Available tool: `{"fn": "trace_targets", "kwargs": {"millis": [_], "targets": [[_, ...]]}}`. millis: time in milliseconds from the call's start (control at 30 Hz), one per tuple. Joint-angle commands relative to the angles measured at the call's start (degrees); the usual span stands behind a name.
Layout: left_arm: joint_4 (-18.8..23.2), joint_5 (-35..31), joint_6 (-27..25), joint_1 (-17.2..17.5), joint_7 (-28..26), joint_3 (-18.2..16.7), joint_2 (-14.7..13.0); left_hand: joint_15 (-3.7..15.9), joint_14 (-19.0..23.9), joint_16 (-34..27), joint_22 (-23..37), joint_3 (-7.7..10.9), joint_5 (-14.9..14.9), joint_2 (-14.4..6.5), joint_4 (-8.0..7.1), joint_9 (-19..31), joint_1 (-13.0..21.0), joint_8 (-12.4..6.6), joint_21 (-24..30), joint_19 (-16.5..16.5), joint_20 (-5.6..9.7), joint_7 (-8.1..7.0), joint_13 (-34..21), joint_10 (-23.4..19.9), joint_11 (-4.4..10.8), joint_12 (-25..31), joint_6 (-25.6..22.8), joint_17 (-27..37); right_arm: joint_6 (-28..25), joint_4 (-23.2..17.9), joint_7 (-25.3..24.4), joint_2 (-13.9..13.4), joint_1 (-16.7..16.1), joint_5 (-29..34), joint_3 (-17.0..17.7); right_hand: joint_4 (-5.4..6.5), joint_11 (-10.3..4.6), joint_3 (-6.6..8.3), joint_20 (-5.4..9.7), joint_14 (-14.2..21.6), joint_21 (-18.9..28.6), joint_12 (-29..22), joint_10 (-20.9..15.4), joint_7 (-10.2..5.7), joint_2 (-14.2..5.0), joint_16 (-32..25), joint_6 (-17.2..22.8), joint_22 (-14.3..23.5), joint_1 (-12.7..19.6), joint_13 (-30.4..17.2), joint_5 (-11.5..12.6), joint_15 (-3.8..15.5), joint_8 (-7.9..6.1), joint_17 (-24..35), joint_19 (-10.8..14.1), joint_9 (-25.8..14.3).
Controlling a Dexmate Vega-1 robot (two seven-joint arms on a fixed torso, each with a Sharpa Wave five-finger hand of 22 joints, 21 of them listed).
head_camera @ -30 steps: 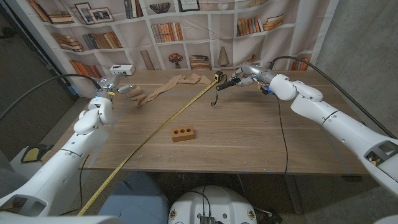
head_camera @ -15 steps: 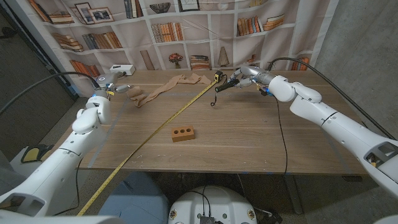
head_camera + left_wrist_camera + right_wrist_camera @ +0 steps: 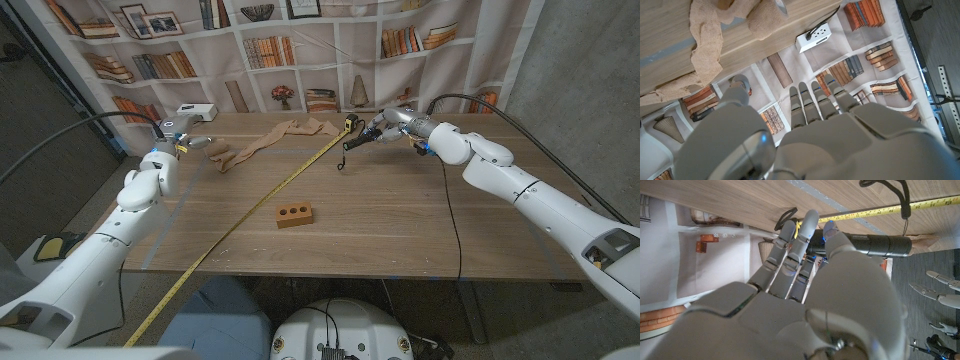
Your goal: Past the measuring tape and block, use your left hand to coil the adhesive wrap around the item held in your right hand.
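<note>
Gripping a matte black cylindrical handle (image 3: 362, 138) with a dangling wrist loop, the right hand (image 3: 392, 122) is raised over the far wooden worktop (image 3: 400, 220). The crumpled tan gauze-like wrap (image 3: 270, 140) lies beside the yellow measuring tape (image 3: 262, 197). The left hand (image 3: 178, 133) hovers nearby, fingers (image 3: 812, 102) extended, holding nothing. A perforated brick-coloured block (image 3: 294, 214) sits mid-worktop.
</note>
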State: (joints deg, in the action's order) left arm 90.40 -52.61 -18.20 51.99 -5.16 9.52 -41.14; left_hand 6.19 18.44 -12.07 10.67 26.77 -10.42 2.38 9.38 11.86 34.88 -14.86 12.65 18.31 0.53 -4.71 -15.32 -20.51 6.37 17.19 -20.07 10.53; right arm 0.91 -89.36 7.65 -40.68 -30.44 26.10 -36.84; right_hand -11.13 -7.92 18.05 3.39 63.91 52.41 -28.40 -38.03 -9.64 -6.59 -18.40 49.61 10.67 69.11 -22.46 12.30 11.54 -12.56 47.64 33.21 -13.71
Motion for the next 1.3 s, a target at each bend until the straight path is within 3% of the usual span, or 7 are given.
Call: {"fn": "trace_targets", "kwargs": {"millis": [33, 233, 1300], "targets": [[-2.5, -2.6, 2.0, -2.5, 1.3, 1.6, -0.4, 0.38, 0.1, -0.1, 0.0, -0.10, -0.6, 0.0, -0.07, 0.3, 1.0, -0.38, -0.1, 0.2, 0.34, -0.27, -0.1, -0.3, 0.24, 0.2, -0.4, 0.1, -1.5, -1.2, 0.3, 0.0, -0.8, 0.1, 0.0, 1.91, -1.23, 2.42, 3.56, 0.0, 0.4, -2.4, -17.4, 4.19, -0.50, 0.2, 4.8, 0.0, -0.1, -5.9, 0.3, 2.01, -0.49, 0.2, -0.2, -0.2], [-3.8, -2.9, 1.7, -4.0, 1.3, 1.8, 0.8, 0.52, 0.2, 0.0, 0.0, -0.35, -0.6, -0.1, -0.07, 0.4, 1.6, -1.12, -0.1, 0.2, 0.46, -0.76, -0.3, -0.9, 0.51, 0.2, -2.2, 0.1, -2.5, -1.6, 0.6, -0.1, -1.2, 0.1, -0.1, 1.97, -1.18, 2.45, 3.61, 0.0, 0.6, -2.3, -17.4, 4.19, -0.57, 0.4, 4.6, 0.0, -0.1, -5.9, 0.3, 1.94, -0.41, 0.2, -0.3, -0.2], [-6.3, -6.2, 2.7, -7.5, 5.7, 4.1, 0.9, 0.87, 0.3, 0.1, 0.0, -1.35, -0.6, -0.1, -0.36, 0.6, 2.6, -1.14, -0.3, 0.3, 0.63, -0.70, -0.7, -1.8, 0.78, 0.0, -2.2, 0.1, -2.9, -4.7, -1.1, -2.6, -4.5, -2.6, 2.5, 2.01, -1.16, 2.45, 3.59, 0.2, 1.4, -2.1, -17.7, 4.00, -0.54, 0.9, 4.7, -0.1, -0.1, -6.2, 0.2, 1.95, -0.33, 0.5, -0.8, -0.2]]}}
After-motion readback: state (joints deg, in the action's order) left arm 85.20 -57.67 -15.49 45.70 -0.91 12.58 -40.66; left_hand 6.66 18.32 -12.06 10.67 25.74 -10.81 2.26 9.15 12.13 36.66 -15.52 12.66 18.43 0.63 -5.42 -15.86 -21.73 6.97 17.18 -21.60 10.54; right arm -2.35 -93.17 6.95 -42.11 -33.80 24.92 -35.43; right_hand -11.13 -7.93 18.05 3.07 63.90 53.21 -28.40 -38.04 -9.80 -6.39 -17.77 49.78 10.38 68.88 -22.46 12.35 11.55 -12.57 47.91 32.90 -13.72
